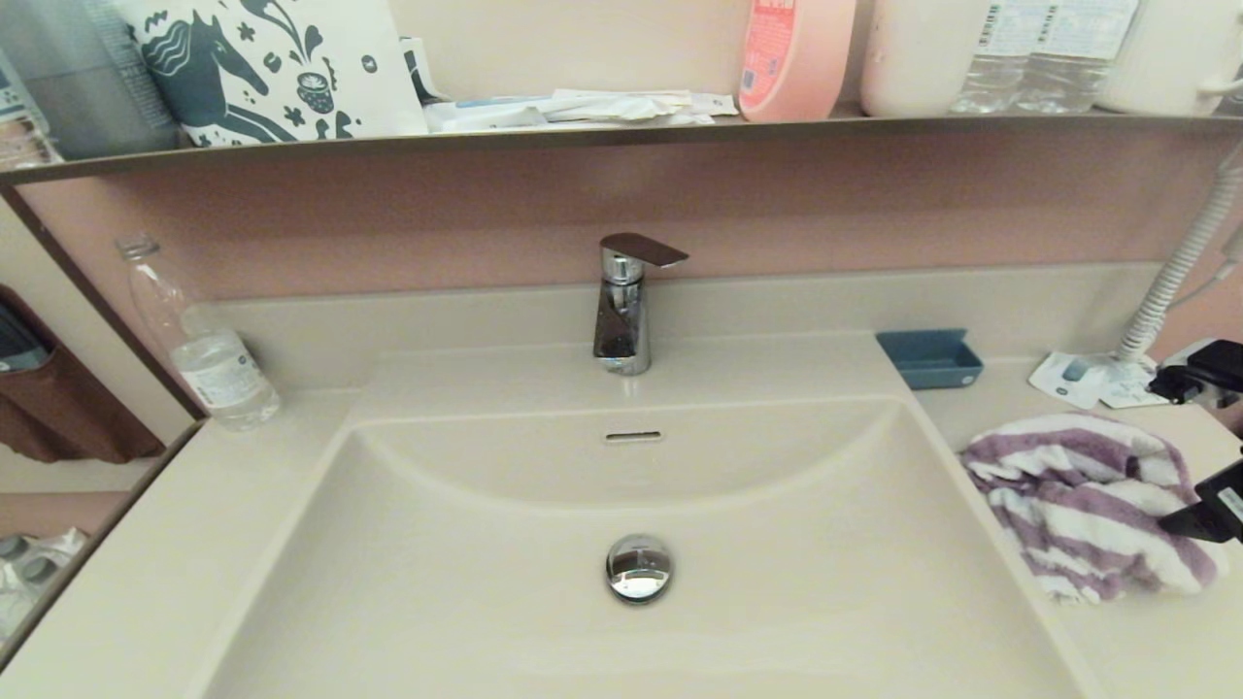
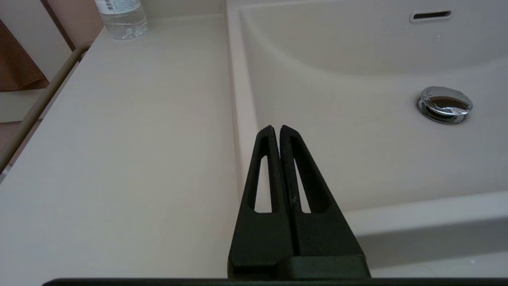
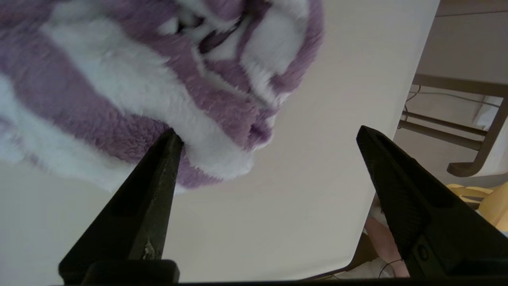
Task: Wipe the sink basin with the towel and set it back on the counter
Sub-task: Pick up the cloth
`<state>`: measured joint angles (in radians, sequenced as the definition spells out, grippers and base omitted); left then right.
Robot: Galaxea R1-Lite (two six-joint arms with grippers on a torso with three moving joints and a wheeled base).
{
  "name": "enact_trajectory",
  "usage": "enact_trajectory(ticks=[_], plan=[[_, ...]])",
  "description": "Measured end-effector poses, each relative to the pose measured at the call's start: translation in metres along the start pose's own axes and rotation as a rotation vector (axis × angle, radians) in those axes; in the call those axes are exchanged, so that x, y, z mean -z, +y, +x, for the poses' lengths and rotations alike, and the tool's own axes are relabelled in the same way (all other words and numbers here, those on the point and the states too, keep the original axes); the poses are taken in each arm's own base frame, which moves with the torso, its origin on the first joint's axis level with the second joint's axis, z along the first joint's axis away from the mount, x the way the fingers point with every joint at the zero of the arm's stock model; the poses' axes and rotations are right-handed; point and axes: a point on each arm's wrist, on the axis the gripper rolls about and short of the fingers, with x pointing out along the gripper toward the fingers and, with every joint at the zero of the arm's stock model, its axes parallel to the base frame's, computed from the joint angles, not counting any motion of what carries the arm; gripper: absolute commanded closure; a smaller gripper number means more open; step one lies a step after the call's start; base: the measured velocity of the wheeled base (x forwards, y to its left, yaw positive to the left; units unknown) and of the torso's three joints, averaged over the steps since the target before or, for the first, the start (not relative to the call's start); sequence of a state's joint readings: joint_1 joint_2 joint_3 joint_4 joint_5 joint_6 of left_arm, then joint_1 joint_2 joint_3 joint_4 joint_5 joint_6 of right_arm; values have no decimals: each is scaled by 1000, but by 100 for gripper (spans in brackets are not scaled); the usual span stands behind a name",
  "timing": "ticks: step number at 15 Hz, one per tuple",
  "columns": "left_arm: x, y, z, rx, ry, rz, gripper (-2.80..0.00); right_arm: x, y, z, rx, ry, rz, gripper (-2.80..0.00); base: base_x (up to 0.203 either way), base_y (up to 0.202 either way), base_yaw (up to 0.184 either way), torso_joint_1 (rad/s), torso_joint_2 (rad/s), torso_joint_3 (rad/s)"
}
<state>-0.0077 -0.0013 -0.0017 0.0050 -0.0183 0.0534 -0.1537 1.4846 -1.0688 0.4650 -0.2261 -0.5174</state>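
Lying crumpled on the smooth cream bench (image 1: 1146, 631), just right of the sink basin (image 1: 466, 582), is the one towel (image 1: 1078, 505), soft terry with broad purple and white stripes. The right hand (image 3: 270, 135) sits at its outer edge with its two black wedge fingers spread wide, one fingertip (image 3: 170, 143) against the pile, nothing pinched. The left hand (image 2: 276, 128) hangs above the basin's left rim, its two slotted fingers pressed together and empty. The moulded rectangular basin has a curved back wall, one slot overflow (image 1: 633, 437) and one round chrome drain plug (image 1: 639, 568). One chrome tap (image 1: 626, 306), one clear plastic bottle (image 1: 209, 359) and one blue tray (image 1: 930, 357) stand on the bench.
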Motion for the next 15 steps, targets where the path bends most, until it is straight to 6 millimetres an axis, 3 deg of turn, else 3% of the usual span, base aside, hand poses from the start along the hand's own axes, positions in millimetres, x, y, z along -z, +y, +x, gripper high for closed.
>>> enact_trajectory(ticks=[9,15], plan=[[0,0,0,0,-1,0,0,-30,-26,46,9,50,38,-280,0,0,0,0,0,0],[0,0,0,0,0,0,0,-37,-24,61,-278,-28,52,-280,0,0,0,0,0,0]])
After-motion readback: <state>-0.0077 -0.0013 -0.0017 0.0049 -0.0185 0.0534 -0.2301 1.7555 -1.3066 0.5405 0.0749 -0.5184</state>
